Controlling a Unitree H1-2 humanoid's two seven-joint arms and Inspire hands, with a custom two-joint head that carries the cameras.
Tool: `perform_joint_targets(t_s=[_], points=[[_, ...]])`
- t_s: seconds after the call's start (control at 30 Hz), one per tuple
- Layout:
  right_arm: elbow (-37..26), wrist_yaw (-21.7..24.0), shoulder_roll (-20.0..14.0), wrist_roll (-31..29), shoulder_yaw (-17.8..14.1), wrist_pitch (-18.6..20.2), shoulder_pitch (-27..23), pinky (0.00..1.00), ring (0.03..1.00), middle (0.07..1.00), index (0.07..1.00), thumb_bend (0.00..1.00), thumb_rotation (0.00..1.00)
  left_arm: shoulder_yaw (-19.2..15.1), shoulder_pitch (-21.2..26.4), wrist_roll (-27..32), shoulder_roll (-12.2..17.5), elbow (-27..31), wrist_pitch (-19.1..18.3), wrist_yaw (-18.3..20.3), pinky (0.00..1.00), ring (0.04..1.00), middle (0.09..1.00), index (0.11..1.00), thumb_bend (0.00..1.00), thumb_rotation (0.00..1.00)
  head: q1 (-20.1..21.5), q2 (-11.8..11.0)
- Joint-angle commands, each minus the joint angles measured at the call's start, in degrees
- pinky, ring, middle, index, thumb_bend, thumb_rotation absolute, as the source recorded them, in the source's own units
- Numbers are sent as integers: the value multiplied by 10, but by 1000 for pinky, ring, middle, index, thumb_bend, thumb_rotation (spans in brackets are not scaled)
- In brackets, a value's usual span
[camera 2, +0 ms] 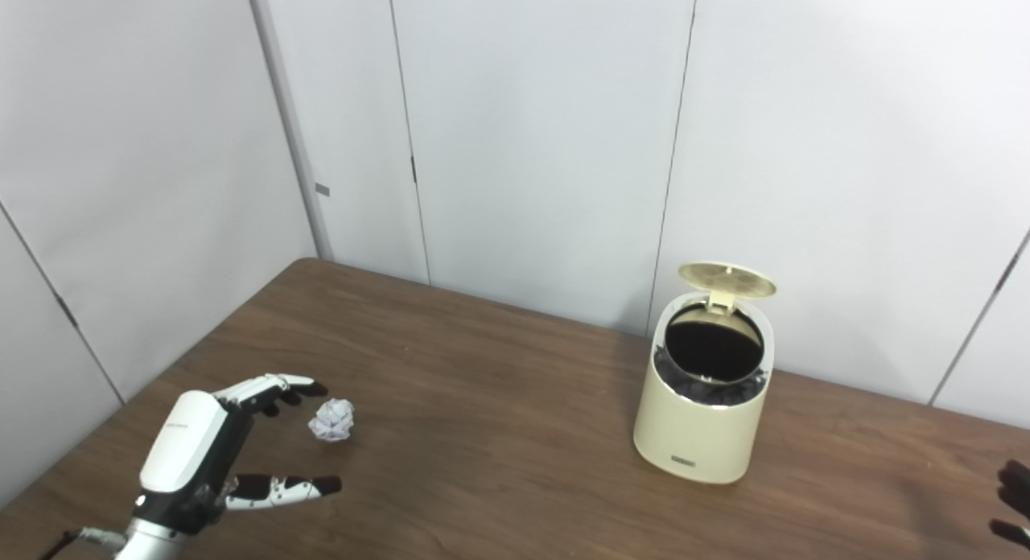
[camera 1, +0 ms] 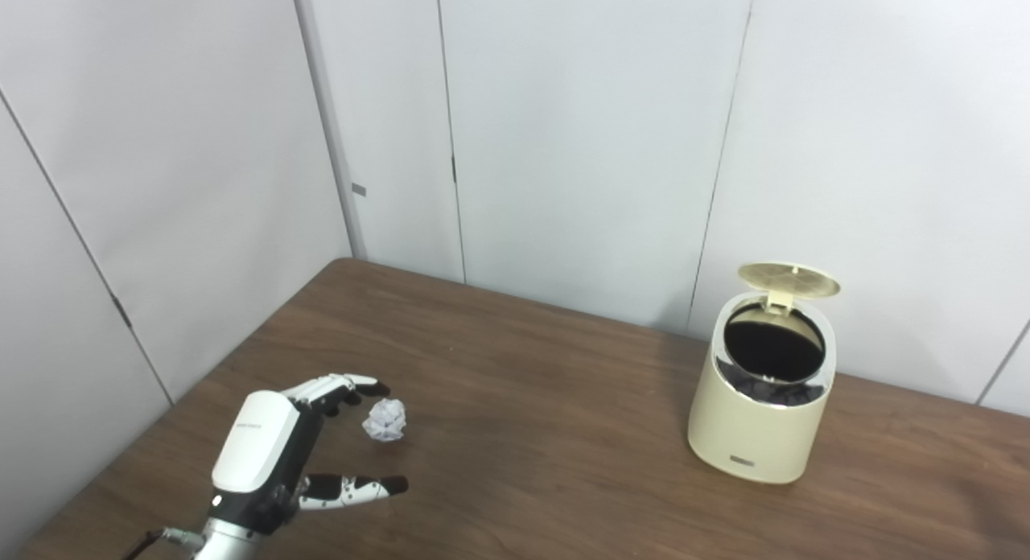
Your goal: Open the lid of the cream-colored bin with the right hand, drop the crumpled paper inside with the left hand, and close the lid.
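The cream-colored bin (camera 1: 760, 415) stands on the right part of the brown table. Its round lid (camera 1: 788, 279) is flipped up at the back and the dark inside shows. The crumpled white paper (camera 1: 385, 419) lies on the table at the left. My left hand (camera 1: 278, 451) is open just left of the paper, fingers above and thumb below it, not touching it. Of my right hand (camera 2: 1012, 504) only dark fingertips show at the right edge of the right eye view, well to the right of the bin.
The table (camera 1: 523, 431) is brown wood, with its left edge running close to my left arm. Grey wall panels (camera 1: 563, 142) stand right behind the table and the bin.
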State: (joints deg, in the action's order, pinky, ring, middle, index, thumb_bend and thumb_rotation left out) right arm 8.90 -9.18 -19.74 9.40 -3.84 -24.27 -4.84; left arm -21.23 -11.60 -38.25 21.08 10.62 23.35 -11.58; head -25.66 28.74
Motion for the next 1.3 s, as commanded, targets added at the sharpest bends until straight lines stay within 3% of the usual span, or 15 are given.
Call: perform_joint_targets(t_s=[0.0, 0.4, 0.53, 0.7, 0.83, 1.13, 1.27], points=[[16, 0, -21, 0, -5, -26, 20, 714, 841, 864, 860, 868, 703, 2, 17, -14, 11, 1, 10, -31, 548, 648, 697, 693, 991, 357, -2, 0], [9, 5, -18, 1, -8, -26, 24, 711, 842, 866, 860, 859, 722, 18, 64, -69, 35, -65, -12, -88, 565, 707, 754, 759, 1000, 428, 1, -1], [9, 8, -17, -4, -7, -26, 24, 690, 836, 863, 856, 867, 716, 20, 67, -64, 43, -73, -21, -93, 558, 699, 751, 761, 1000, 404, 1, -1], [8, 8, -21, -4, -3, -26, 24, 679, 826, 859, 852, 888, 733, 37, 90, -47, 48, -110, -37, -91, 527, 659, 702, 720, 1000, 456, 4, -1], [6, 9, -24, -6, -2, -26, 26, 679, 822, 853, 852, 923, 762, 44, 106, -16, 60, -159, -30, -96, 562, 673, 691, 693, 1000, 417, 4, 0], [6, 7, -25, -4, -1, -26, 26, 663, 810, 843, 842, 933, 770, 70, 109, 12, 76, -229, 6, -111, 541, 617, 663, 669, 1000, 352, 11, 0], [3, 7, -24, -3, -2, -26, 28, 653, 811, 846, 843, 934, 771, 84, 116, 15, 71, -251, -6, -111, 549, 624, 670, 663, 1000, 376, 11, 0]])
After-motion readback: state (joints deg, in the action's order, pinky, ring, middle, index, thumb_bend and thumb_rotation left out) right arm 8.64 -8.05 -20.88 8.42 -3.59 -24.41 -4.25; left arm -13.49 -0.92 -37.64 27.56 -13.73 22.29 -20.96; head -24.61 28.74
